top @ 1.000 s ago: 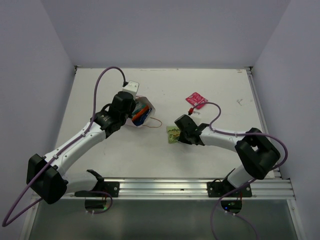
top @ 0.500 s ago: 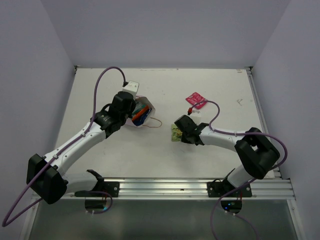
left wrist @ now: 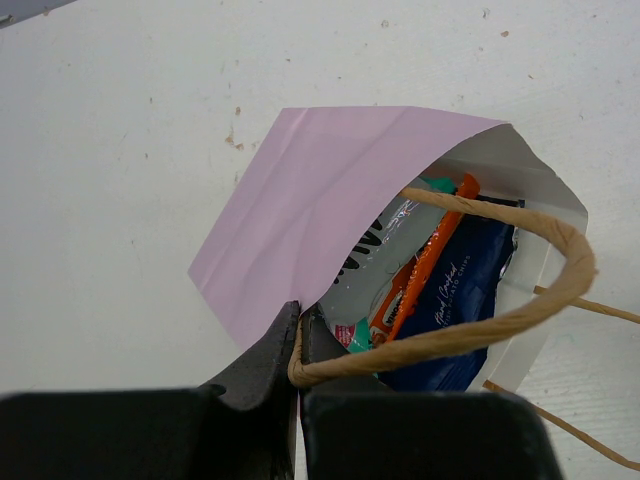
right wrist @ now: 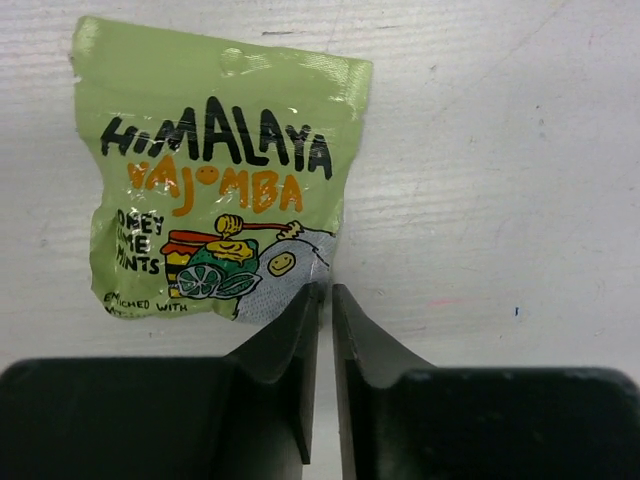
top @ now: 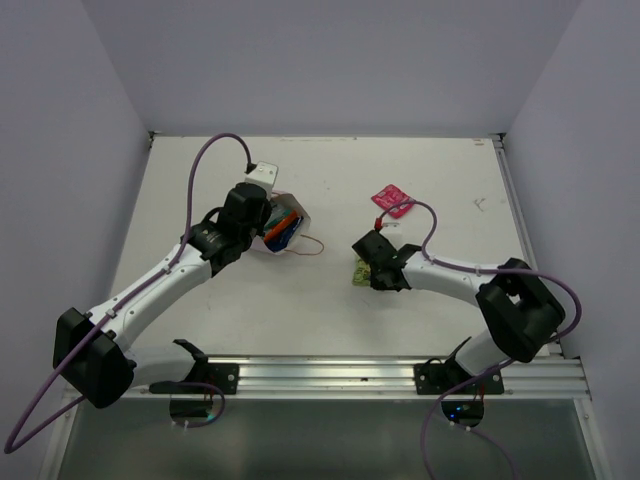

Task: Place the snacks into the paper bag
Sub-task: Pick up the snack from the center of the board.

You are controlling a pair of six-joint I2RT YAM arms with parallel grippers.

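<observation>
The pale pink paper bag point(left wrist: 300, 210) lies on its side, mouth open, left of centre point(top: 287, 228). My left gripper point(left wrist: 298, 320) is shut on its tan string handle and rim, holding the mouth up point(top: 262, 225). Inside lie a dark blue packet point(left wrist: 455, 300), an orange one point(left wrist: 430, 255), a silver-grey one point(left wrist: 385, 250) and a teal one point(left wrist: 358, 335). The yellow-green packet point(right wrist: 215, 170) lies flat on the table point(top: 358, 271). My right gripper point(right wrist: 325, 295) is down at its lower right corner, jaws a slit apart with only table between them point(top: 366, 268). A pink-red packet point(top: 392, 200) lies farther back.
The bag's second string handle point(top: 308, 246) trails on the table toward the middle. A purple cable from the right arm loops over near the pink-red packet. The table's back edge meets the wall, and a metal rail point(top: 330, 372) runs along the near edge.
The right gripper has shifted slightly right and the yellow-green packet slid with it. Its jaws narrowed beside the packet's corner. The left arm and bag have not moved.
</observation>
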